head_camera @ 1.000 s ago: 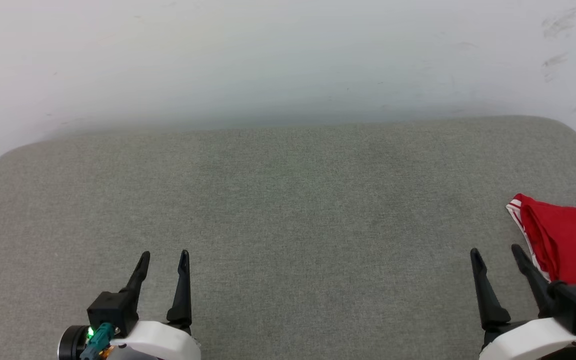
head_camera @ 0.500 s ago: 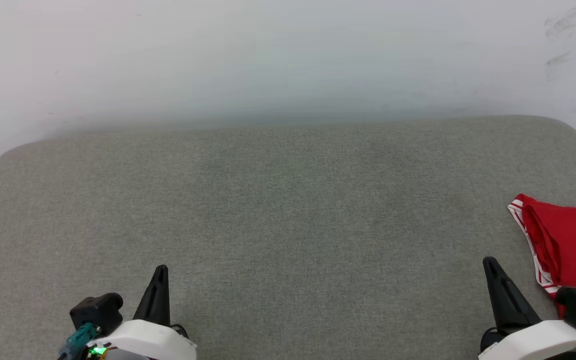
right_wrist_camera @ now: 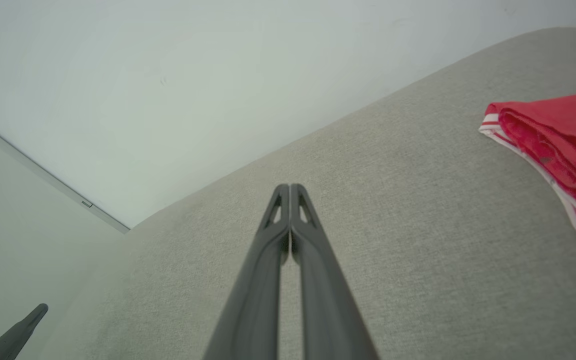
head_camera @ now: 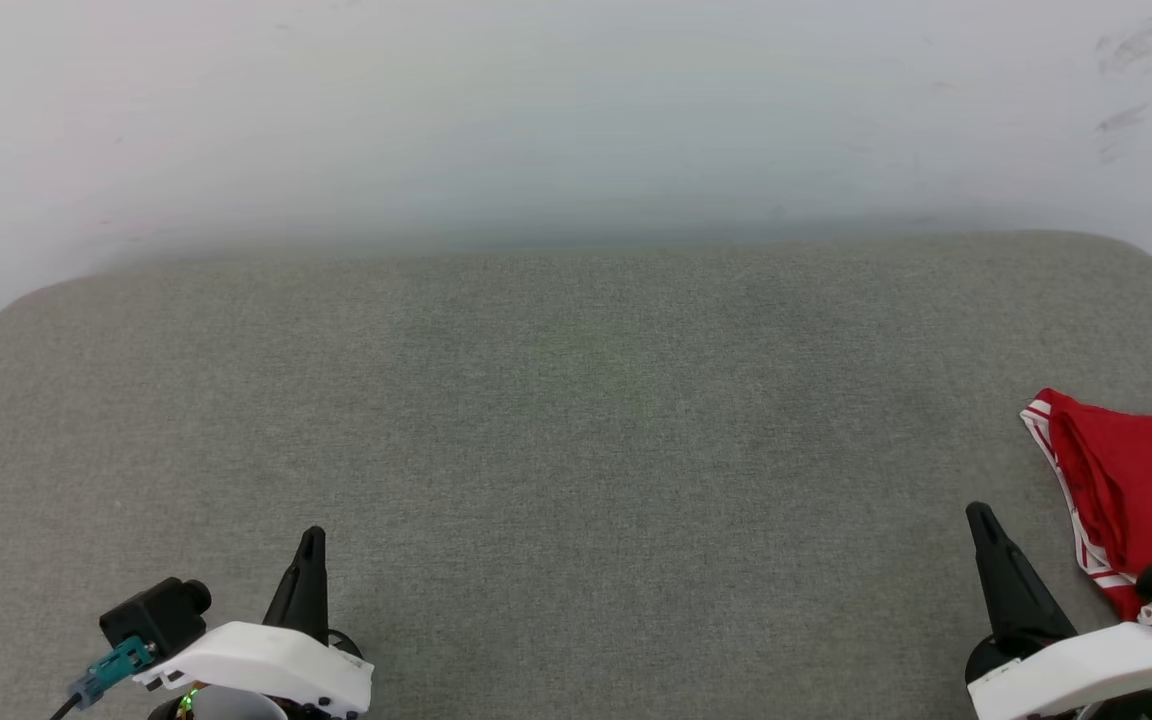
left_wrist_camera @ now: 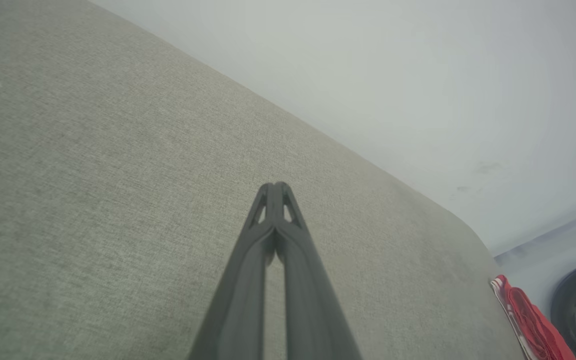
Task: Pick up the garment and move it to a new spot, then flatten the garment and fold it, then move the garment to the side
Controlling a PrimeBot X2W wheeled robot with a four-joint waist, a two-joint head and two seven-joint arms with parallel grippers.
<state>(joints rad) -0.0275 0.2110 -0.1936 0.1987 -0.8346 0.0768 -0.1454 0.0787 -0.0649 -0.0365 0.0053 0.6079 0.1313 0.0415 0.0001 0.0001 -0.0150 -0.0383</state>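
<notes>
Garment [head_camera: 1141,480], red, white-and-red striped edge, lying in soft folds

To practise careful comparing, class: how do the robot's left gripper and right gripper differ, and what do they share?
Place: the left gripper shows at the head view's lower left, the right gripper at its lower right. Neighbours: the red garment lies close beside the right gripper; the left gripper is far from it, across the grey cushion. Shared: both are shut, jaws pressed together, holding nothing.
</notes>
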